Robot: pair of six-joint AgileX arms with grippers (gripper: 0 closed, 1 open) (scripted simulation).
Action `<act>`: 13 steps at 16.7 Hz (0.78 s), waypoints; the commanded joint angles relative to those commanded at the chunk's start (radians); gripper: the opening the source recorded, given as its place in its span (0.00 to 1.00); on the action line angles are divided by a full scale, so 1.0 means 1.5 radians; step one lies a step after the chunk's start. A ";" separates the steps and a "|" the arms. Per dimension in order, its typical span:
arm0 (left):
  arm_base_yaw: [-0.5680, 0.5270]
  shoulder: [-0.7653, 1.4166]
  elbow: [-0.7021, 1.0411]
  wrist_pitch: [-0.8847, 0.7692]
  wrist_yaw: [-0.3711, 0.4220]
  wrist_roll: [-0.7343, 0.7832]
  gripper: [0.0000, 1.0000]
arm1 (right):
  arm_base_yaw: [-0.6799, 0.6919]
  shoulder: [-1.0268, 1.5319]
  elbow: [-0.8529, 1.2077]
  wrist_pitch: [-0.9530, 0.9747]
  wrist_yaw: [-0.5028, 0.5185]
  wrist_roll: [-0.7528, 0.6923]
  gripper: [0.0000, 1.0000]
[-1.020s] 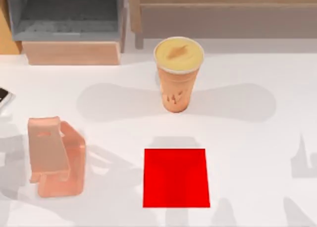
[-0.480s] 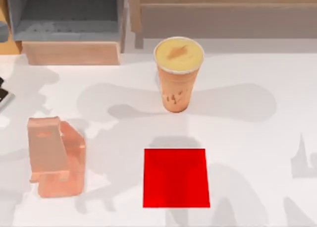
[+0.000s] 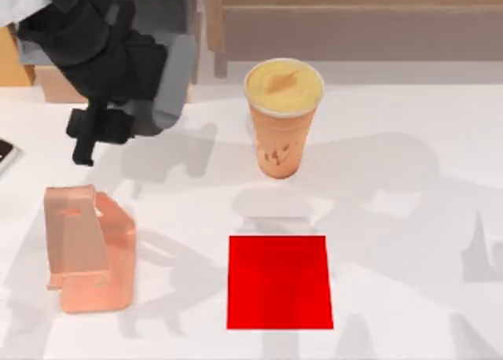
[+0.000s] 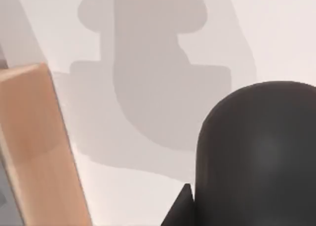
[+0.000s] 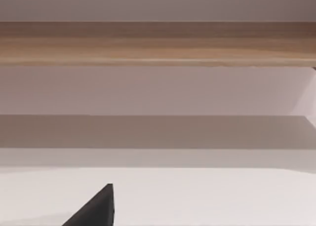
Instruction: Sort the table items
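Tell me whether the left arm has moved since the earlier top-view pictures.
Yes. The left gripper now hangs over the table's left rear, in front of the grey shelf unit, above the phone stand; earlier it was absent.

L claw at upper left

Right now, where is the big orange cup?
In the top view the orange cup stands upright on the white table near the middle, just behind the red mat and in front of the wooden shelf.
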 joint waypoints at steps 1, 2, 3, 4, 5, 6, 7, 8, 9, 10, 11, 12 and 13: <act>-0.037 0.014 0.000 -0.002 0.000 0.064 0.00 | 0.000 0.000 0.000 0.000 0.000 0.000 1.00; -0.074 0.030 -0.001 -0.004 -0.001 0.127 0.00 | 0.000 0.000 0.000 0.000 0.000 0.000 1.00; -0.108 0.047 -0.002 -0.007 -0.002 0.188 0.00 | 0.000 0.000 0.000 0.000 0.000 0.000 1.00; -0.141 0.066 -0.004 -0.008 -0.003 0.247 0.00 | 0.000 0.000 0.000 0.000 0.000 0.000 1.00; -0.172 0.086 -0.004 -0.008 -0.004 0.302 0.00 | 0.000 0.000 0.000 0.000 0.000 0.000 1.00; -0.201 0.107 -0.004 -0.007 -0.005 0.355 0.00 | 0.000 0.000 0.000 0.000 0.000 0.000 1.00; -0.228 0.127 -0.004 -0.005 -0.007 0.402 0.00 | 0.000 0.000 0.000 0.000 0.000 0.000 1.00; -0.251 0.147 -0.002 -0.002 -0.008 0.445 0.00 | 0.000 0.000 0.000 0.000 0.000 0.000 1.00; -0.272 0.166 -0.001 0.001 -0.010 0.484 0.00 | 0.000 0.000 0.000 0.000 0.000 0.000 1.00; -0.290 0.183 0.001 0.004 -0.011 0.517 0.00 | 0.000 0.000 0.000 0.000 0.000 0.000 1.00; -0.305 0.197 0.003 0.007 -0.012 0.544 0.00 | 0.000 0.000 0.000 0.000 0.000 0.000 1.00; -0.316 0.209 0.004 0.010 -0.013 0.565 0.00 | 0.000 0.000 0.000 0.000 0.000 0.000 1.00; -0.324 0.217 0.005 0.012 -0.013 0.579 0.00 | 0.000 0.000 0.000 0.000 0.000 0.000 1.00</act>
